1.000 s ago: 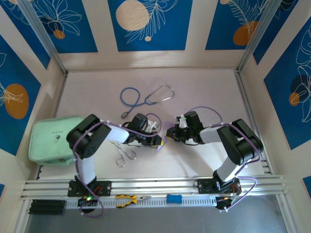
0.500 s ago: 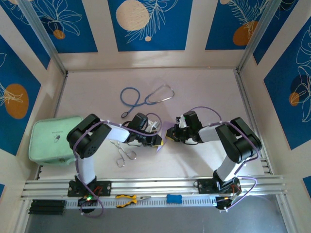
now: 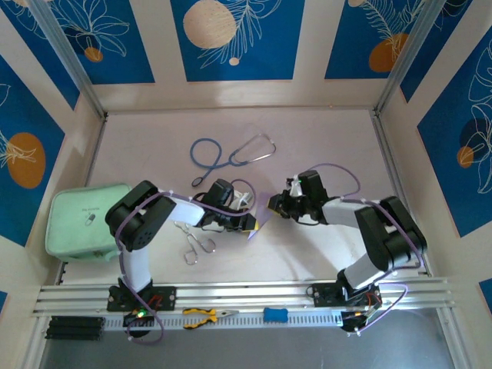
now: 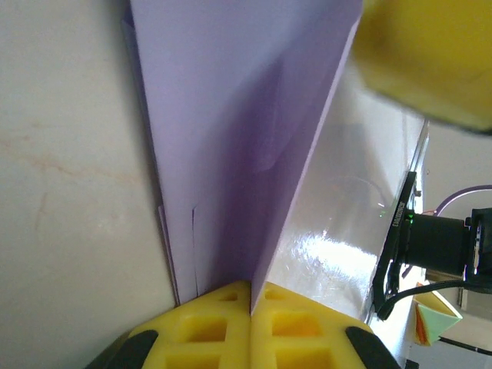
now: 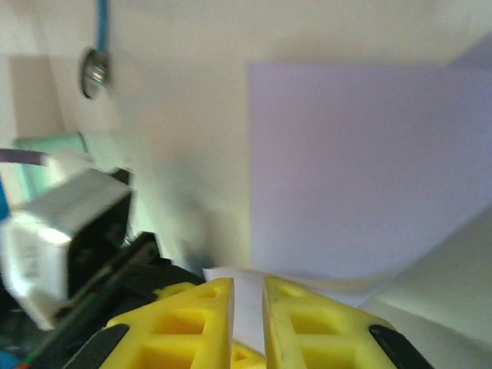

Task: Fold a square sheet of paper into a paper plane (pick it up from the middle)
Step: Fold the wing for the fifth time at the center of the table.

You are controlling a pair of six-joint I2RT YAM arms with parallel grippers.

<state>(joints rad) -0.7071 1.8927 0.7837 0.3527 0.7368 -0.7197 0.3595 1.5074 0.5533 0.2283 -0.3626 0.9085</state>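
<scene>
The pale lilac sheet of paper (image 3: 260, 216) is folded and stands up from the table between my two grippers. My left gripper (image 3: 248, 224) is shut on its lower edge; in the left wrist view the yellow fingers (image 4: 207, 327) pinch the fold (image 4: 231, 138), which rises away from them. My right gripper (image 3: 274, 206) is just to the right of the sheet. In its wrist view the jaws (image 5: 247, 286) stand a narrow gap apart, with a curled edge of the paper (image 5: 346, 161) right in front of the tips.
A blue stethoscope (image 3: 231, 154) lies behind the grippers. Metal forceps (image 3: 196, 242) lie near the left arm, and a mint-green pouch (image 3: 84, 219) sits at the left edge. Yellow pliers (image 3: 206, 314) and a blue item (image 3: 275, 314) rest on the front rail.
My right gripper has drawn back a little to the right and away from the sheet. The left gripper has kept its hold in place.
</scene>
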